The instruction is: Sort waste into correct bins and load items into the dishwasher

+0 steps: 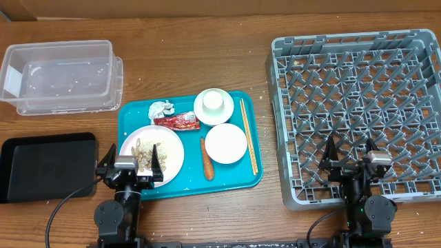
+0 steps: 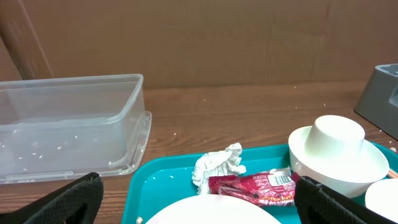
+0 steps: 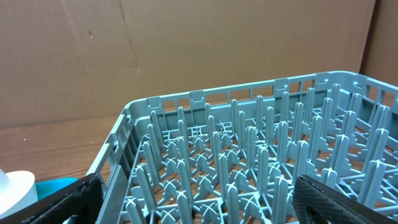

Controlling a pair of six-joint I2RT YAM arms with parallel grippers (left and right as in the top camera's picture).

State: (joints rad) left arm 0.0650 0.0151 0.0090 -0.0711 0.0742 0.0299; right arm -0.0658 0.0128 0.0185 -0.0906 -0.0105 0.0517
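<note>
Two grippers hover with jaws wide and empty at the near edge, the left gripper over the scrap-laden plate on the teal tray, the right gripper over the bare dish rack at right, seemingly staged to split sorting and loading.

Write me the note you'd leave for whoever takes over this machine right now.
Left gripper: open, empty, above the plate.
Right gripper: open, empty, over the near edge of the dish rack.
On the teal tray: plate with food scraps, foil ball, red wrapper, carrot, cup sitting on a bowl, second bowl, chopsticks.
Clear tub and black tray sit left of it.
Done: nothing sorted or loaded.
Left: waste into the bins, dishes and chopsticks into the rack.
</note>
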